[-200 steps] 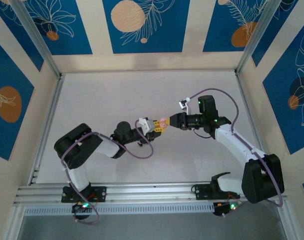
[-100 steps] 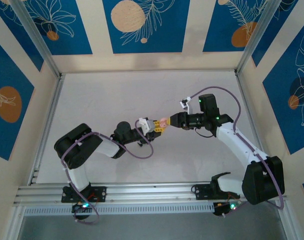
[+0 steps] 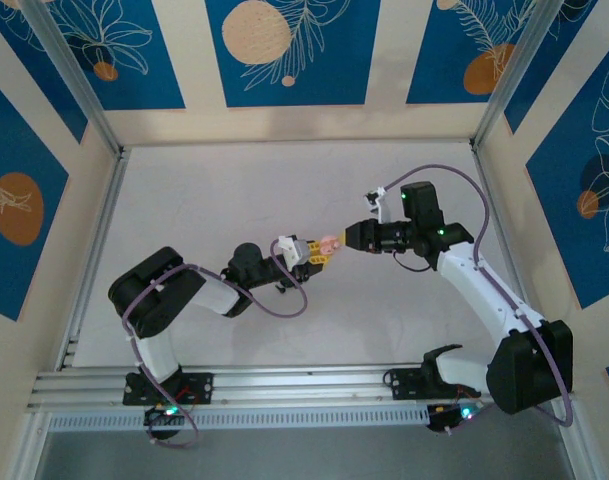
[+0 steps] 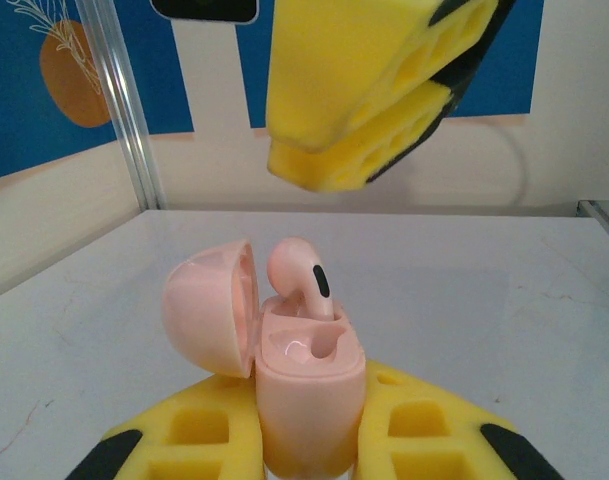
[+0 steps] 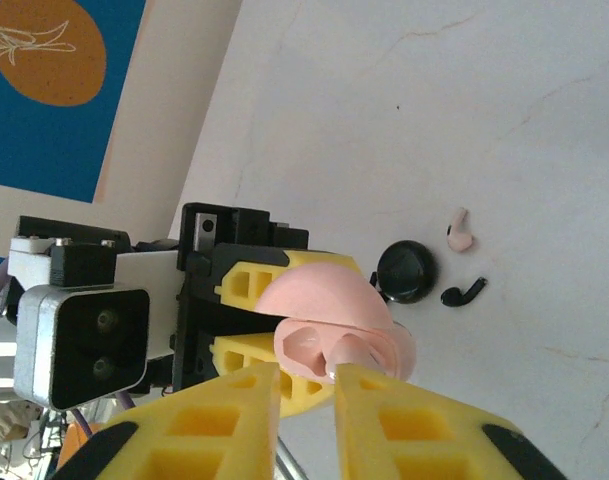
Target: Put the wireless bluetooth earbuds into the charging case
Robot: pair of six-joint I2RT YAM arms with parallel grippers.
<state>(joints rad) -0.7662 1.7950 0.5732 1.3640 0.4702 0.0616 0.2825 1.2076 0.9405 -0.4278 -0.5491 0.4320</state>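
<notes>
My left gripper is shut on the pale pink charging case, which stands upright with its lid swung open to the left. One pink earbud stands stem-down in the far slot, poking up; the near slot is bare. My right gripper hovers above and behind the case, apart from the bud. In the right wrist view the right gripper shows a narrow gap with nothing in it, just short of the case. From the top view, the left gripper and the right gripper face each other at mid-table.
On the table beyond the case lie a round black case, a black earbud and a second pink earbud. Aluminium rails and patterned walls border the white table.
My right gripper has risen slightly and narrowed its jaws, still close to the pink case, leaving the pink earbud in its slot. The left arm has held still.
</notes>
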